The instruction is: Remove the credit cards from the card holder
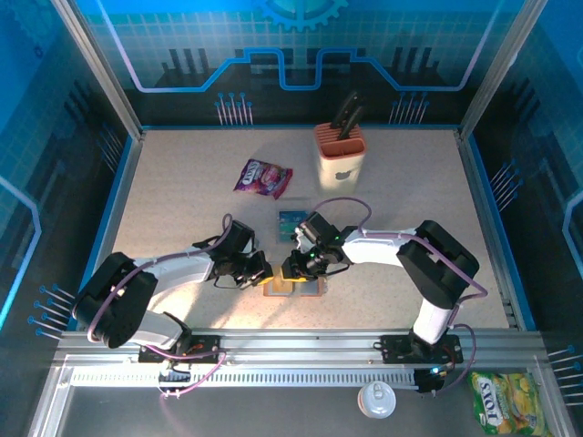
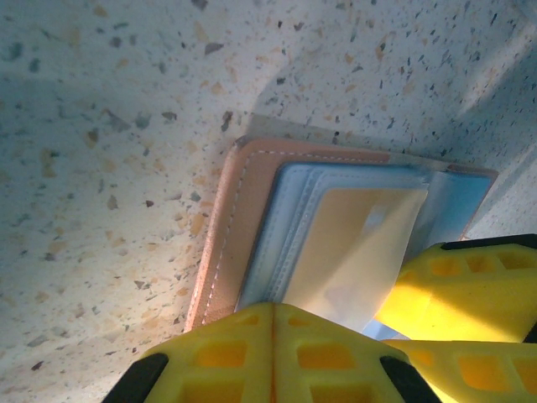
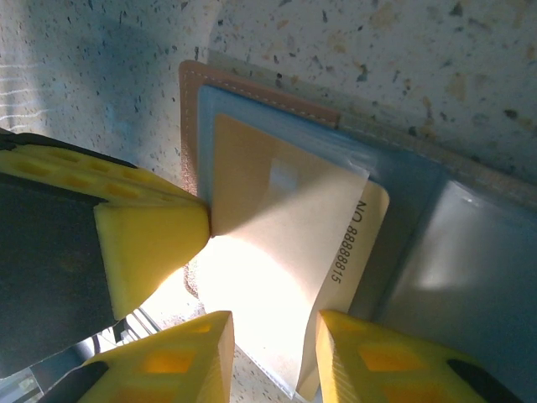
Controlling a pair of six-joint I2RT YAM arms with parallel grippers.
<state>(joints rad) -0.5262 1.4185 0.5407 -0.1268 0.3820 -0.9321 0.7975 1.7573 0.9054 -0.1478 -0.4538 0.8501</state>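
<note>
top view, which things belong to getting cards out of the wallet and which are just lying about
Job: brown leather-look bifold wallet; tan flat card in it; loose teal card.
Lying about: purple crinkled snack packet; beige knife block; yellow-green snack bag; white round lid.

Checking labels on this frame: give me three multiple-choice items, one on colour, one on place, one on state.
1. Colour of the snack packet? A green; B purple; C white.
2. Where is the loose teal card? A on the table beyond the card holder; B inside the card holder; C on the snack packet.
3. State of the left gripper? A wide open; B holding the packet; C shut.
B: wrapper is purple. A: it lies flat, apart from the holder. C: its fingers meet, no gap.
</note>
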